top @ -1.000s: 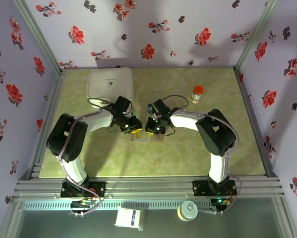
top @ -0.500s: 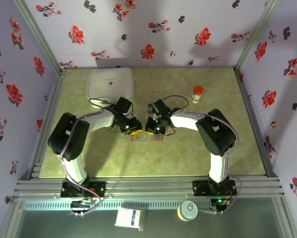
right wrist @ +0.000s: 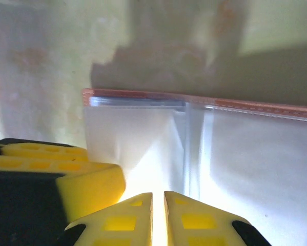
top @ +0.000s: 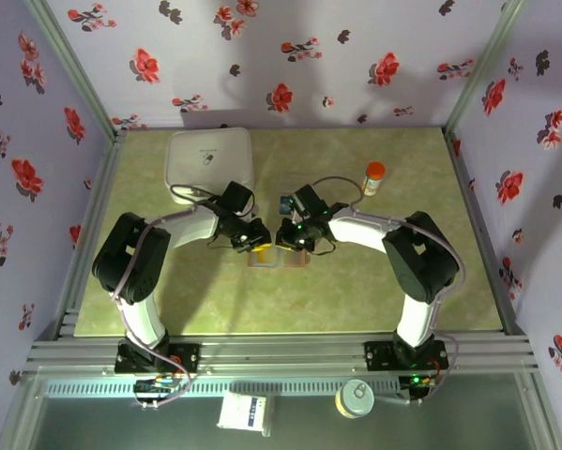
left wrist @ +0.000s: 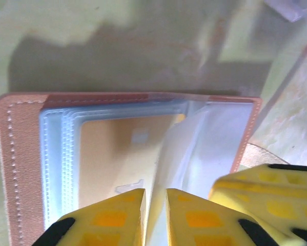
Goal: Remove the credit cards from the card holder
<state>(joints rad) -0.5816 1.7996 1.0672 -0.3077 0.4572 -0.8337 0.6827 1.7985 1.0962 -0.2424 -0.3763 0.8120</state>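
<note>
The card holder (top: 279,260) lies open on the green table between my two grippers, tan leather edge (left wrist: 20,154) outside and clear sleeves inside. A yellow-orange credit card (left wrist: 112,154) sits in one of the left sleeves. My left gripper (top: 254,246) (left wrist: 156,205) is slightly open around a clear sleeve leaf that stands up from the holder's middle. My right gripper (top: 290,246) (right wrist: 158,205) is slightly open over a clear sleeve on the other side, close beside the left fingers. The holder's far leather edge (right wrist: 143,95) runs across the right wrist view.
A white rounded box (top: 208,159) stands at the back left. A small bottle with an orange cap (top: 373,178) stands at the back right. Flowered walls close the table on three sides.
My left gripper has closed a little around the sleeve leaf. The right arm's elbow has shifted slightly outward; the card holder stays where it was.
</note>
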